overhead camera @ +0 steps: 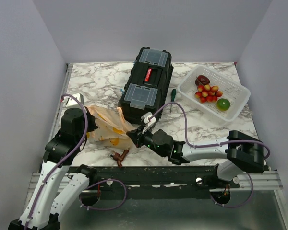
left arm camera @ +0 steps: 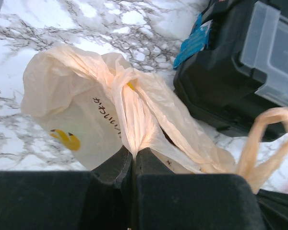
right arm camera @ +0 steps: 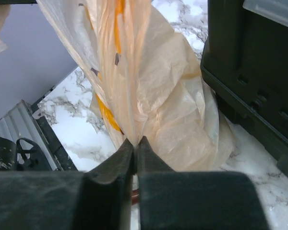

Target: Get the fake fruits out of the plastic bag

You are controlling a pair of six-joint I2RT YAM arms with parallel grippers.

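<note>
Currently your left gripper is pinched tight on a fold of the plastic bag, and your right gripper is clamped on another fold of it. The bag lies on the marble table, just beside the near left corner of the black toolbox. Far right, the white basket holds three fake fruits: grape cluster, green fruit, dark purple fruit.

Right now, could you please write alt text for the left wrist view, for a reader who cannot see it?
The left gripper is shut on a fold of the crumpled plastic bag, with the marble table behind it and the black toolbox at right.
</note>
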